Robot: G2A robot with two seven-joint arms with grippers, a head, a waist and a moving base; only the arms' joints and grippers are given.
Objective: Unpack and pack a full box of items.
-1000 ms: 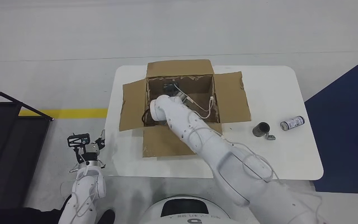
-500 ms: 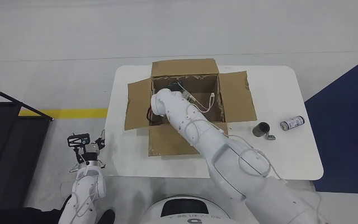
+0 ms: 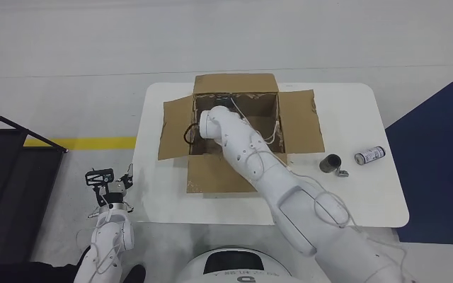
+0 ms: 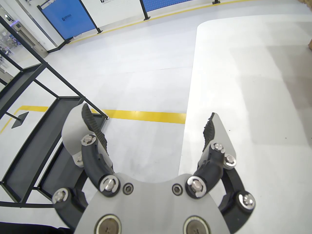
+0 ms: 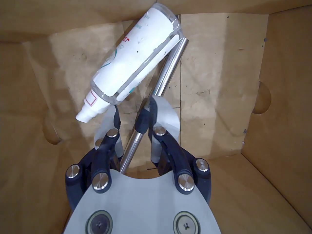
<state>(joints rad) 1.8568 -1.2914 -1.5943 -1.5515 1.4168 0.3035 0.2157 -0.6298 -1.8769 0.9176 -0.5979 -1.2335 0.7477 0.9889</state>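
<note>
An open cardboard box (image 3: 297,120) stands on the white table (image 3: 354,205). My right arm (image 3: 233,141) goes down into it. Inside, the right gripper (image 5: 134,109) is partly open around a shiny metal rod (image 5: 170,66) that points up toward the far wall of the box (image 5: 207,86). A white plastic bottle (image 5: 131,59) leans tilted over the rod's far end, cap end down, close above the fingertips. The left gripper (image 4: 148,115) hangs open and holds nothing, off the table's left edge over the floor, also seen from above (image 3: 106,180).
A dark can (image 3: 330,164) and a small white cylinder with dark ends (image 3: 369,156) lie on the table right of the box. A black metal rack (image 4: 36,135) stands on the floor left of the left gripper.
The box has slid a little to the right and away, and my right arm has pushed farther into it. The left arm has not moved.
</note>
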